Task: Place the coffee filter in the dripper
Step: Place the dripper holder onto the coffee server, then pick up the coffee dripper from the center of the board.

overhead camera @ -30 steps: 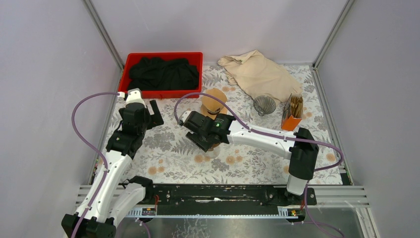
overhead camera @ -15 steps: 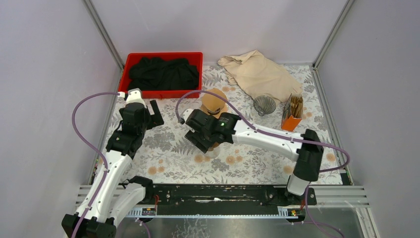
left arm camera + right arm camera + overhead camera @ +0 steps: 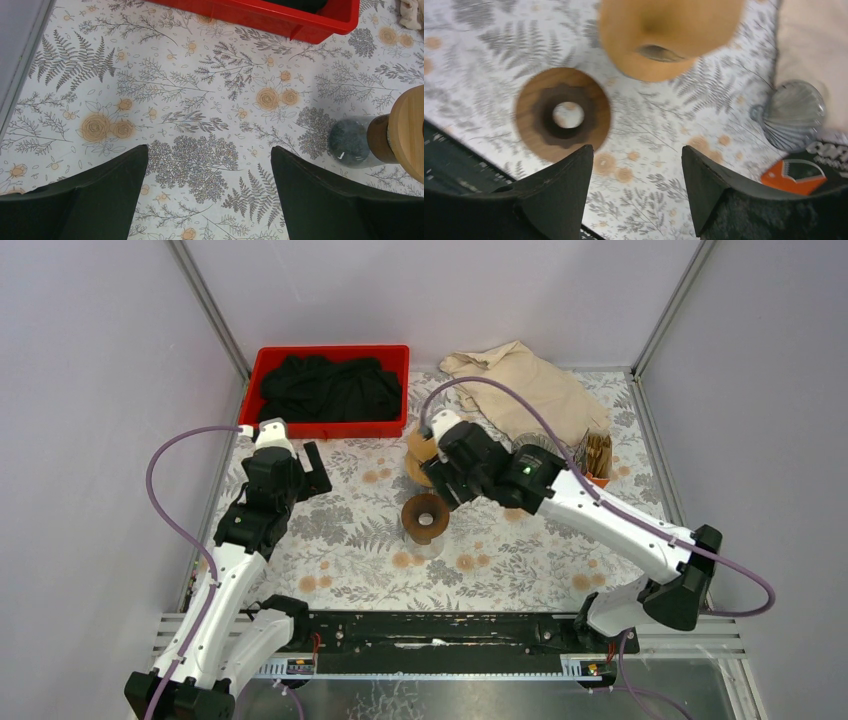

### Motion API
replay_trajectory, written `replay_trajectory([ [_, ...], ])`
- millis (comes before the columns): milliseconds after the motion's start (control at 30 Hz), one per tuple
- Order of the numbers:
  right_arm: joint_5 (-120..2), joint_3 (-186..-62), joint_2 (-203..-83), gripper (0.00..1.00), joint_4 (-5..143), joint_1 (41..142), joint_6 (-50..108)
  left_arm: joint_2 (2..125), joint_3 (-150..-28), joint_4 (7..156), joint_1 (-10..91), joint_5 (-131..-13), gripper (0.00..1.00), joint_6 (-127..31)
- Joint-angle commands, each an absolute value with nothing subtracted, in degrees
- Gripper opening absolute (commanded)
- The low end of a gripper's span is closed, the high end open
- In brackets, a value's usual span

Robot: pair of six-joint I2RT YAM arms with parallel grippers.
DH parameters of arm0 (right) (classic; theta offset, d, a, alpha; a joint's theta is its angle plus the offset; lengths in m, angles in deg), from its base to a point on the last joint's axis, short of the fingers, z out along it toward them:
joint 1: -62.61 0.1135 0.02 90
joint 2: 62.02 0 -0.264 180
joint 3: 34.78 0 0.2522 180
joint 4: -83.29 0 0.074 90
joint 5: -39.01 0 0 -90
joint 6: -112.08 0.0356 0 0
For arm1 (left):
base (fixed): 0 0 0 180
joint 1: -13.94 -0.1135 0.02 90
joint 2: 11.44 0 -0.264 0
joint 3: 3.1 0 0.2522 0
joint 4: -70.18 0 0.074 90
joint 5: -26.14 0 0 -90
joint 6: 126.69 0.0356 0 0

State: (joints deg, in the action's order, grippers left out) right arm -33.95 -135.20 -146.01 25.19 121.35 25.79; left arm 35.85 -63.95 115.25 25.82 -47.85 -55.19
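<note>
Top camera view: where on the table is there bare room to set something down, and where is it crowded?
Bare: the mat between the left gripper and the wooden-topped carafe, and the near strip from carafe to front rail. Crowded: back right, where the right gripper, tan cone, glass dripper, filter box and cloth bunch together.

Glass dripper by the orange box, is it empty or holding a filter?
Empty: the glass dripper shows its bare ribbed wall from overhead and in the right wrist view, no brown paper inside.

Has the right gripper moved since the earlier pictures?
Yes. The right gripper left the round brown wooden stand and moved away from the arms' bases, toward the beige cloth.
</note>
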Motion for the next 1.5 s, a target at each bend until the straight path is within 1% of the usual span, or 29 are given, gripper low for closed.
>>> replay_trajectory([
  [0, -29.85, -132.78, -142.19, 0.72, 25.56, 114.80, 26.69, 35.44, -63.96, 112.60, 25.37, -48.28, 1.00, -55.32],
  [200, -28.26, -128.38, -140.78, 0.73, 29.61, 106.06, 25.66, 35.52, -63.97, 112.59, 25.36, -48.99, 1.00, -55.17],
  [433, -30.76, -124.49, -143.22, 0.72, 35.42, 95.00, 26.83, 35.17, -63.88, 112.59, 25.33, -49.31, 1.00, -55.16],
  [533, -34.03, -122.36, -144.75, 0.72, 38.82, 91.06, 27.08, 35.28, -63.89, 112.53, 25.32, -49.60, 1.00, -55.10],
  [667, -37.10, -121.59, -147.73, 0.68, 42.74, 87.74, 27.09, 35.40, -63.88, 112.59, 25.26, -49.83, 1.00, -55.10],
  [833, -38.77, -122.18, -153.23, 0.66, 46.08, 86.21, 27.40, 35.04, -63.82, 112.59, 25.33, -49.43, 1.00, -55.06],
  [967, -37.97, -123.35, -159.05, 0.58, 47.46, 84.70, 27.85, 34.94, -63.79, 112.59, 25.33, -49.59, 1.00, -55.06],
  [1200, -36.53, -124.29, -165.00, 0.51, 48.69, 84.33, 28.04, 34.73, -63.83, 112.59, 25.26, -49.40, 1.00, -54.97],
  [1400, -33.60, -124.78, -167.51, 0.39, 48.76, 84.34, 27.50, 34.74, -63.80, 112.59, 25.29, -49.49, 1.00, -54.97],
  [1467, -33.24, -125.00, -167.66, 0.33, 48.18, 84.36, 27.33, 34.77, -63.81, 112.58, 25.32, -49.51, 1.00, -55.05],
])
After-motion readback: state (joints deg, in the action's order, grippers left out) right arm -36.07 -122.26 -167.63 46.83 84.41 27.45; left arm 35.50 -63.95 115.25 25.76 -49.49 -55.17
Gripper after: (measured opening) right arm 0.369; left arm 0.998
